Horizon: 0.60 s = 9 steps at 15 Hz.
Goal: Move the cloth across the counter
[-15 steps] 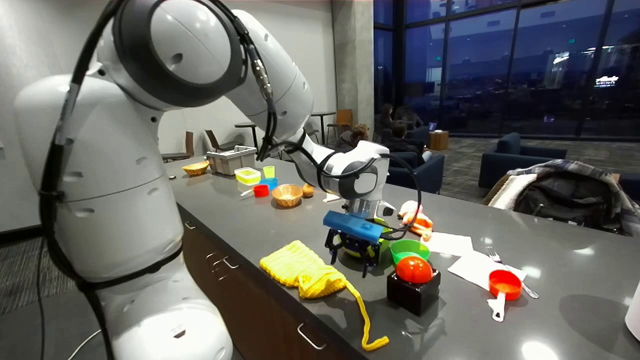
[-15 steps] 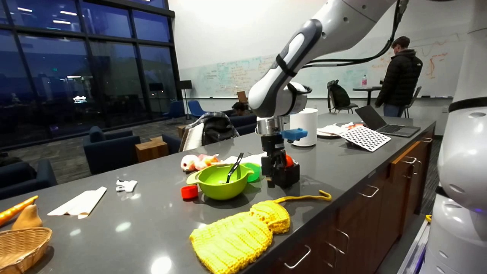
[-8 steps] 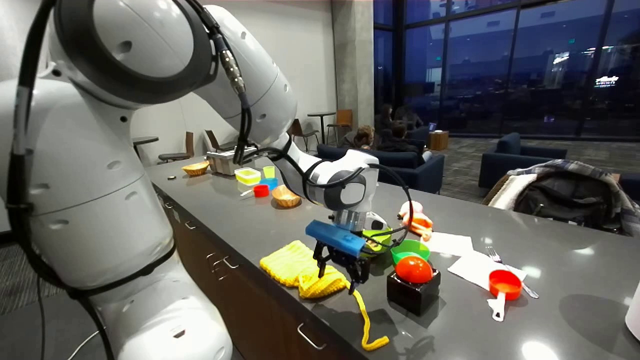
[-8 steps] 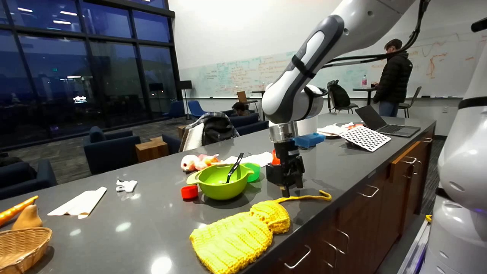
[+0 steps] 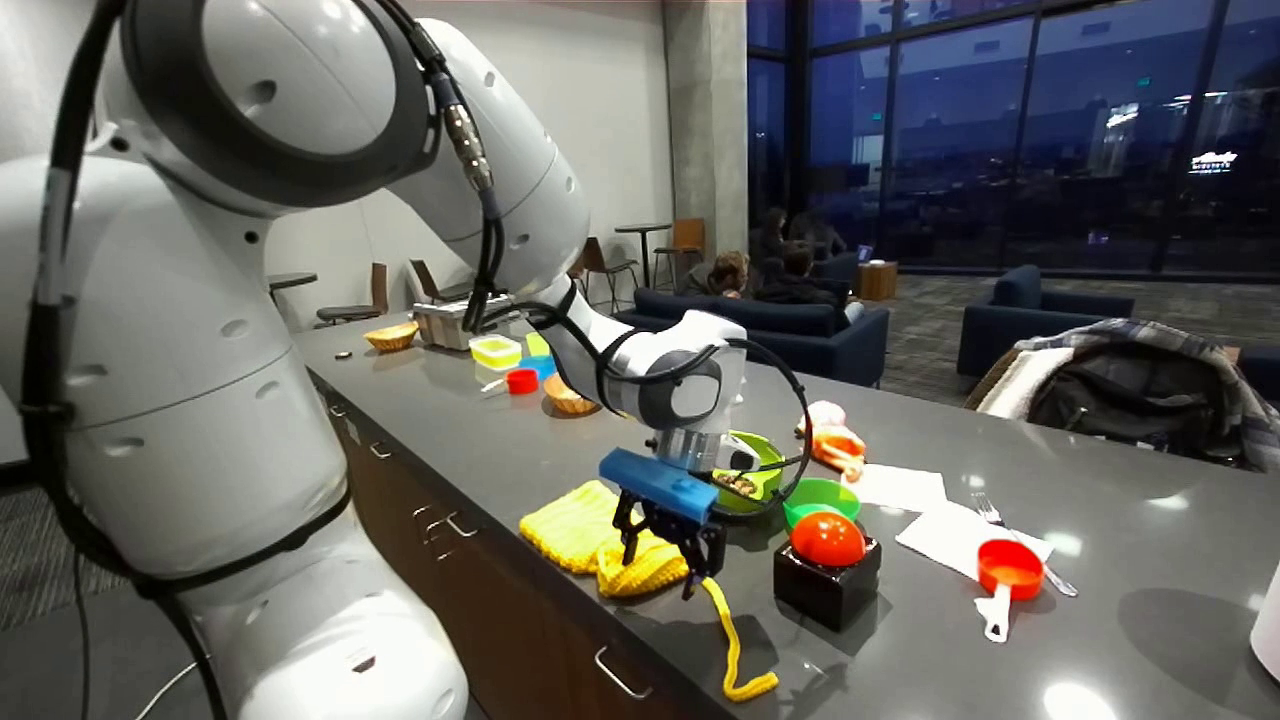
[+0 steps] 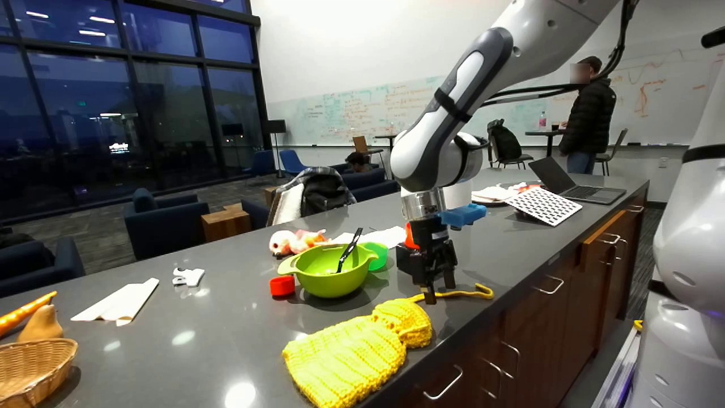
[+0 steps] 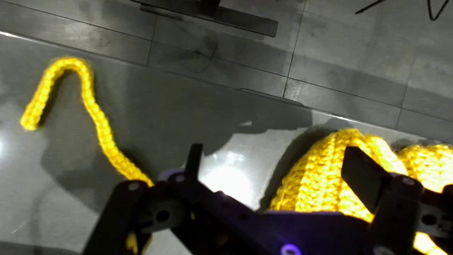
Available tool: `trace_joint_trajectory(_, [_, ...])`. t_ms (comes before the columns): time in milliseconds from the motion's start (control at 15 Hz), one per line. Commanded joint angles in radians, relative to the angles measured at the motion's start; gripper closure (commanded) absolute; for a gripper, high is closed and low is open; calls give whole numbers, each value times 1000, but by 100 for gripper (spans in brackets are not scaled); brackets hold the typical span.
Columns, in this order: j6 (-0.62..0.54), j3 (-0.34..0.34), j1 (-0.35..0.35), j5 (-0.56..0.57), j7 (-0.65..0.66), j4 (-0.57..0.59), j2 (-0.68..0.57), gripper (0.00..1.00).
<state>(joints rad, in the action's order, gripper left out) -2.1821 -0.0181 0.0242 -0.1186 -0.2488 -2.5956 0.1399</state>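
The yellow knitted cloth lies near the drawer-side edge of the grey counter (image 5: 440, 440) in both exterior views (image 5: 565, 530) (image 6: 351, 360). Its thin strip trails away from the gathered end and hooks at its tip. My gripper (image 5: 660, 576) is open and empty above the gathered end and the start of the strip. In an exterior view the gripper (image 6: 440, 292) hangs pointing down just beyond the gathered end. In the wrist view the gripper's fingers (image 7: 274, 152) are wide apart, one over the cloth (image 7: 318, 173), one near the strip. Part of the cloth is hidden behind the gripper.
A black box with a red dome (image 5: 828, 590) stands close to the gripper. A green bowl (image 6: 328, 277) with a black utensil stands close by, with a smaller green bowl (image 5: 822, 497) next to it. A red cup (image 6: 282, 286) and white paper sheets (image 5: 975, 540) lie farther out.
My gripper has moved away from the green bowl toward the cloth and the drawer-side edge, and sits slightly lower. The cloth has not moved. The fingers stay open.
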Motion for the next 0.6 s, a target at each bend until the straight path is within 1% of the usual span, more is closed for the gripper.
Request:
trace_joint_trajectory(0, [37, -7, 39, -46, -41, 11, 0, 0])
trace_joint_trajectory(200, [53, -13, 65, -85, -72, 30, -29, 0])
trace_joint_trajectory(533, [50, -28, 77, -86, -98, 90, -100, 0])
